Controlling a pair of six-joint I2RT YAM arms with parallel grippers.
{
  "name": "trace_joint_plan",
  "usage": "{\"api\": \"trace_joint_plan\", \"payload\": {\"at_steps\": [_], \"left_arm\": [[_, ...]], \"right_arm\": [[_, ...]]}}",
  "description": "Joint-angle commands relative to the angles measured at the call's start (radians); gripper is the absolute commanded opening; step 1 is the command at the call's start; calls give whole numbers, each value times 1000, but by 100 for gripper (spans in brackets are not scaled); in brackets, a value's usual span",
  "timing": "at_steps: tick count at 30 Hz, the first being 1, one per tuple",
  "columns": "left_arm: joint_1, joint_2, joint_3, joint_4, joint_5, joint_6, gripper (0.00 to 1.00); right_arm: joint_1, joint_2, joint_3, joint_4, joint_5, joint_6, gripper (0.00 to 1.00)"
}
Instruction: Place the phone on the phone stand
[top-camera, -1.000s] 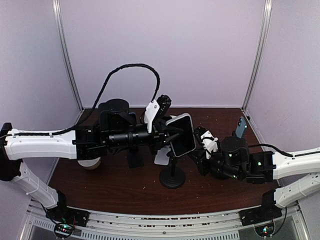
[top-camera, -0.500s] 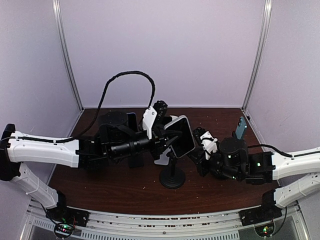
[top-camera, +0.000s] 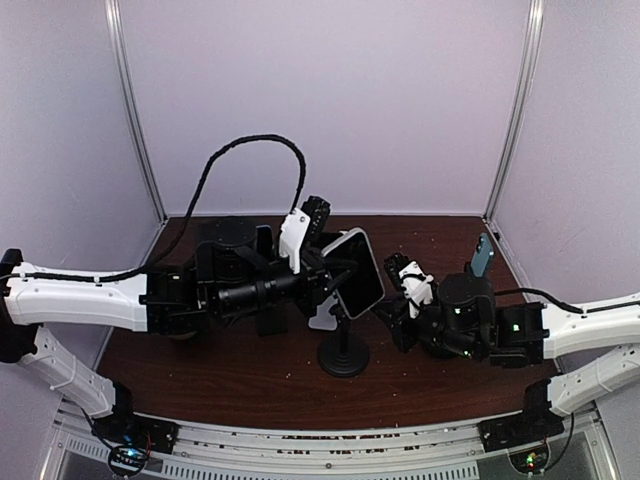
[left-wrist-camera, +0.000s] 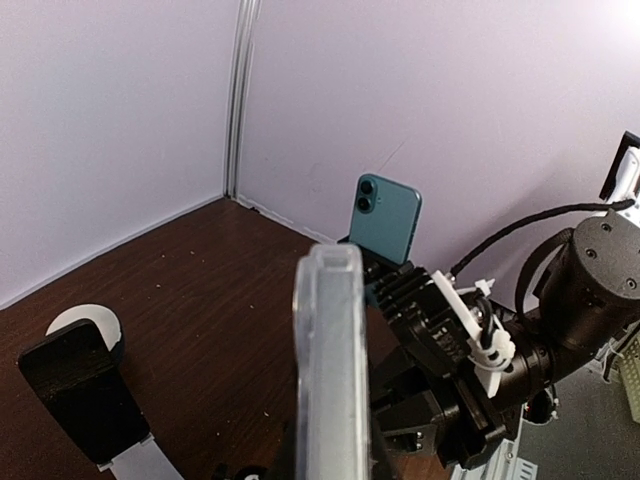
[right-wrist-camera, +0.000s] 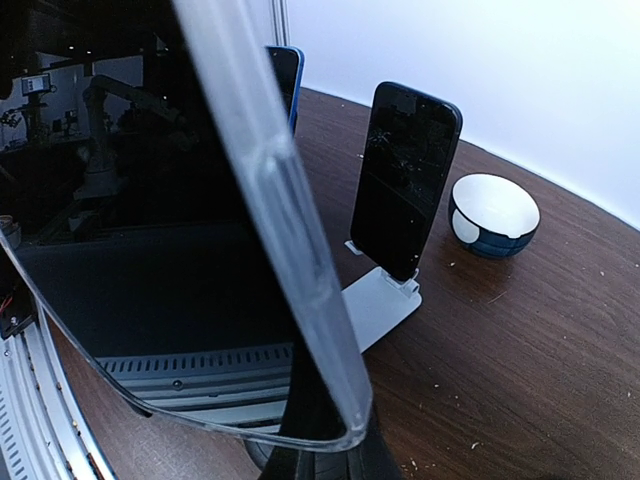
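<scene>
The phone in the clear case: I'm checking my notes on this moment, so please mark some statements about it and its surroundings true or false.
1. The phone in the clear case lies flat on the table. False: the left tool holds it up off the table.
2. A black stand with a round base stands just under it. True.
3. A teal phone stands upright near the back wall. True.
4. The bowl sits on top of the dark phone. False: the bowl rests on the table beside the dark phone, which leans on a white stand.
</scene>
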Motion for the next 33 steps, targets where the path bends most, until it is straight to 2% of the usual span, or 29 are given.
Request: {"api": "trace_joint_plan", "payload": {"at_steps": [1,10,17,21,25,33], "left_arm": [[-14,-2,-51,-281,-13,63,0],[-14,14,12,-356,-24,111,0],[-6,54,66,-413,50,120,0],[21,82,119,-495,135,74,0],[24,95,192,-626,99,39,0],[24,145,257,-767,75,-5,0]], "right_arm": [[-81,19,4,-80,133,39,0],[-146,-14,-2,-104,126,25,0],[-185,-8,-6,-95,95,31,0],[-199,-10,-2,-102,100,24,0],[-215,-23,-2,-114,102,11,0],[-222,-18,9,-111,88,16,0]]}}
